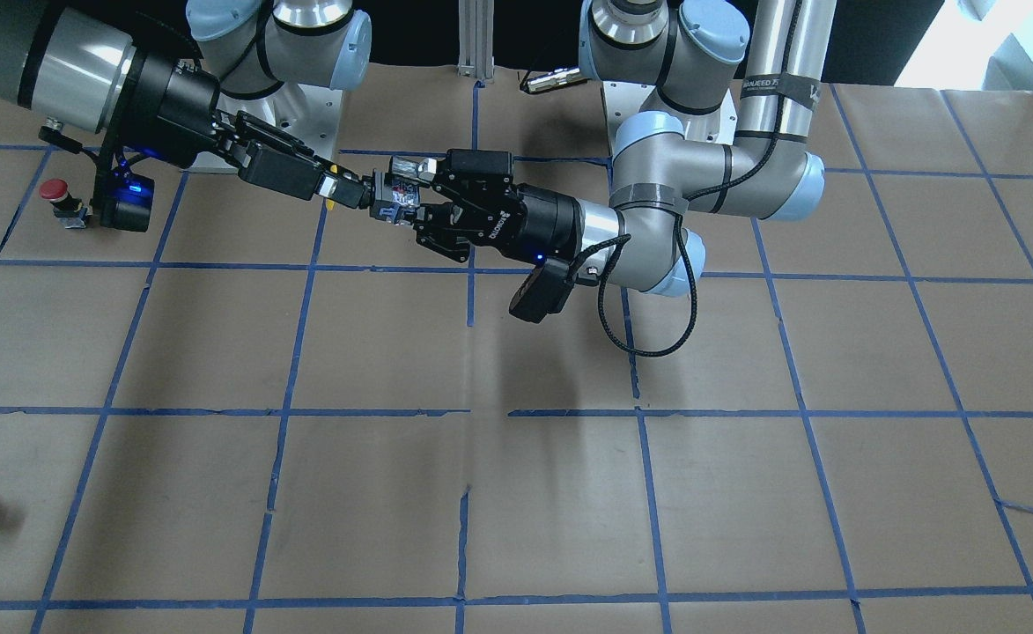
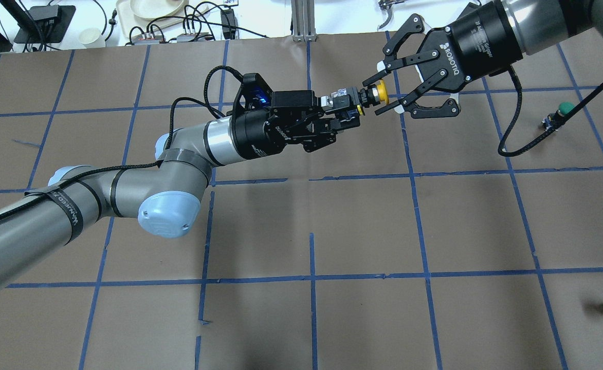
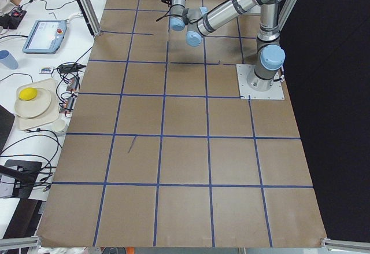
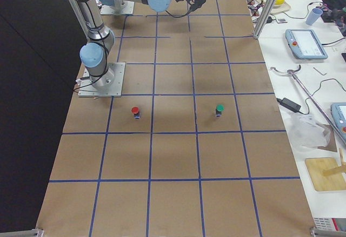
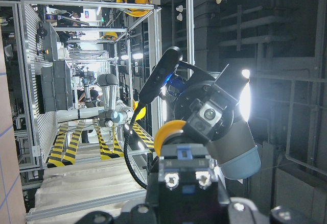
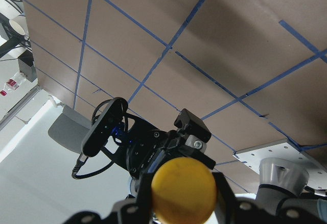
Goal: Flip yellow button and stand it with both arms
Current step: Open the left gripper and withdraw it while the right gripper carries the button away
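Yellow round mushroom cap, black body: yellow button point(image 2: 378, 92) horizontal in air. My left gripper point(image 2: 345, 110) clamps body; my right gripper point(image 2: 374, 96) flanks cap, closure indeterminate.

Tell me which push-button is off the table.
The yellow button, held aloft in the left gripper; the red button and green button stand on the table.

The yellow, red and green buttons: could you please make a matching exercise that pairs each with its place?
Things:
1. yellow button
2. red button
3. green button

Places:
A. on the table, farther from the base plate
B. held off the table by the left gripper
C. on the table, nearer the base plate

Pairs: 1-B, 2-C, 3-A.
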Action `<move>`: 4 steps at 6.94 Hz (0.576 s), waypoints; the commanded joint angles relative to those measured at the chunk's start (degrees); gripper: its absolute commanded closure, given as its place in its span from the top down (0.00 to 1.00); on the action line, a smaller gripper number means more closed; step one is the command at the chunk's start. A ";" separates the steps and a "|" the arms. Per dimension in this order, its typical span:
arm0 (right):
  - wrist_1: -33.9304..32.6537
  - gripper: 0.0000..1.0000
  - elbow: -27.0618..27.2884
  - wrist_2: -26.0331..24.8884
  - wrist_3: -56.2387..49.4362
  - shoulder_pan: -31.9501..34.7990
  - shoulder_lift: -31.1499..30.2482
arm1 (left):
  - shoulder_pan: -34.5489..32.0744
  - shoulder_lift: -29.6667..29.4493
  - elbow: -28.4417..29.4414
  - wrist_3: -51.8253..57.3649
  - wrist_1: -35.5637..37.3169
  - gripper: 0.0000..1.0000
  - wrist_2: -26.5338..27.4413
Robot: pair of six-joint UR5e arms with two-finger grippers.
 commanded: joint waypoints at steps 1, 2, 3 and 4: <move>-0.02 0.23 -0.15 0.01 0.12 0.01 -0.01 | 0.01 0.62 0.05 -0.52 0.18 1.00 0.00; -0.28 0.21 -0.24 -0.34 0.12 -0.08 -0.01 | 0.62 1.93 0.84 -4.27 0.61 1.00 2.70; -0.54 0.21 -0.50 -4.17 -0.92 -1.38 0.08 | 1.76 3.51 2.41 -11.70 1.57 1.00 9.77; -0.37 0.21 -0.94 -5.43 -1.89 -6.36 -0.09 | 2.99 6.57 5.47 -20.57 2.02 1.00 19.07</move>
